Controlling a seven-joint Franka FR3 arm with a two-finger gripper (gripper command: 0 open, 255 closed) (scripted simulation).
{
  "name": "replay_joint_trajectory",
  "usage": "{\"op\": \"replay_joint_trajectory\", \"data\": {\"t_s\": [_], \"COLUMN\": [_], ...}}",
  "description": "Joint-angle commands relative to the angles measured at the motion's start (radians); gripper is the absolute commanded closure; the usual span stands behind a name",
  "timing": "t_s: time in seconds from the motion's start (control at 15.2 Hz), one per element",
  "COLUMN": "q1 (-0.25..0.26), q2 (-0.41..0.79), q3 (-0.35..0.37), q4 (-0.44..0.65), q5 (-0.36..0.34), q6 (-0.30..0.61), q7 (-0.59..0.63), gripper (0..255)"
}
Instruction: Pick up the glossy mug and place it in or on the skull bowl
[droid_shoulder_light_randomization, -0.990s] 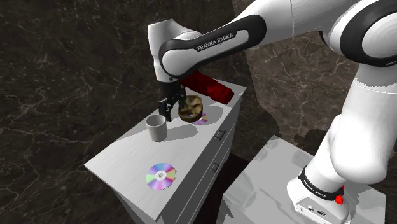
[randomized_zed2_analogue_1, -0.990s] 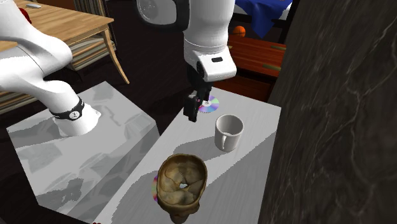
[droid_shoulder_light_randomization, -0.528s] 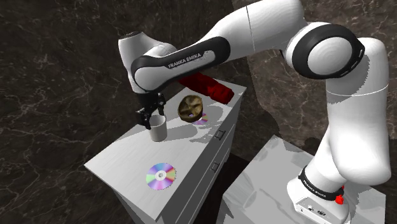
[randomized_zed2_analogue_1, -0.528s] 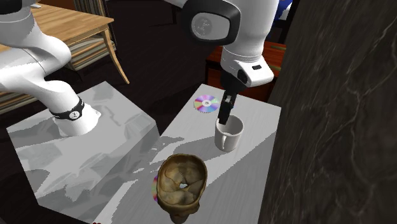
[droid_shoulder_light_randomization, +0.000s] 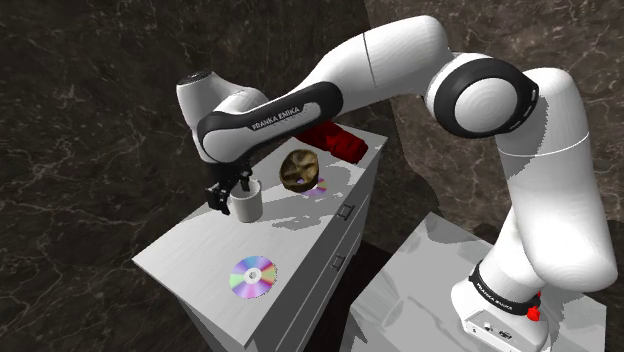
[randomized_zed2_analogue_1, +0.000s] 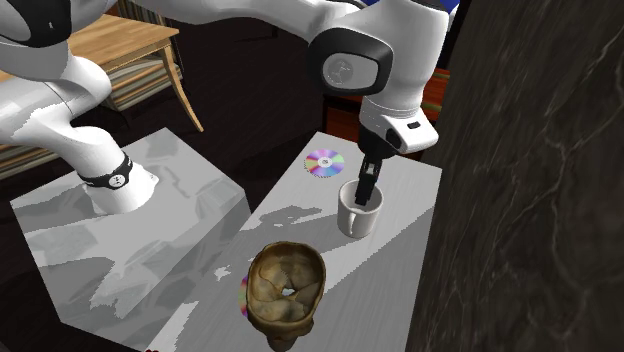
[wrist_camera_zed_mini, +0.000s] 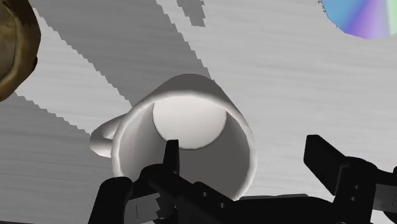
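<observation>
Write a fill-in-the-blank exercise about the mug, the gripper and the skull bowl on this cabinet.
1. The white mug stands ___ on the cabinet top.
2. One finger of the open gripper reaches ___ the mug, while the other stays outside its wall.
3. The skull bowl is ___ in colour.
4. The round thing lying flat near the mug, with a rainbow sheen, is a ___.

Missing words: upright; inside; brown; disc

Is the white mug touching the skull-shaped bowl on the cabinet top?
Apart. In the second exterior view, a strip of bare grey tabletop lies between the mug and the bowl; the shoulder view shows the same gap.
</observation>
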Motion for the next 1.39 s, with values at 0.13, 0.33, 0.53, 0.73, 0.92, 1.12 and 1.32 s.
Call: {"op": "replay_joint_trajectory", "data": {"t_s": [0.13, 0.33, 0.53, 0.73, 0.92, 1.12, 1.32], "q1": [0.0, 0.0, 0.0, 0.0, 0.0, 0.0, 0.0], "q2": [0.013, 0.013, 0.013, 0.013, 0.013, 0.013, 0.004], "q3": [-0.002, -0.002, -0.002, -0.002, -0.002, -0.002, -0.001], "q4": [-0.014, -0.014, -0.014, -0.014, -0.014, -0.014, -0.002], "q5": [-0.004, -0.004, -0.004, -0.004, -0.004, -0.004, -0.001], "q6": [0.028, 0.028, 0.028, 0.028, 0.028, 0.028, 0.006], "q7": [0.003, 0.003, 0.003, 0.003, 0.003, 0.003, 0.001], "gripper": [0, 0, 0, 255, 255, 255, 255]}}
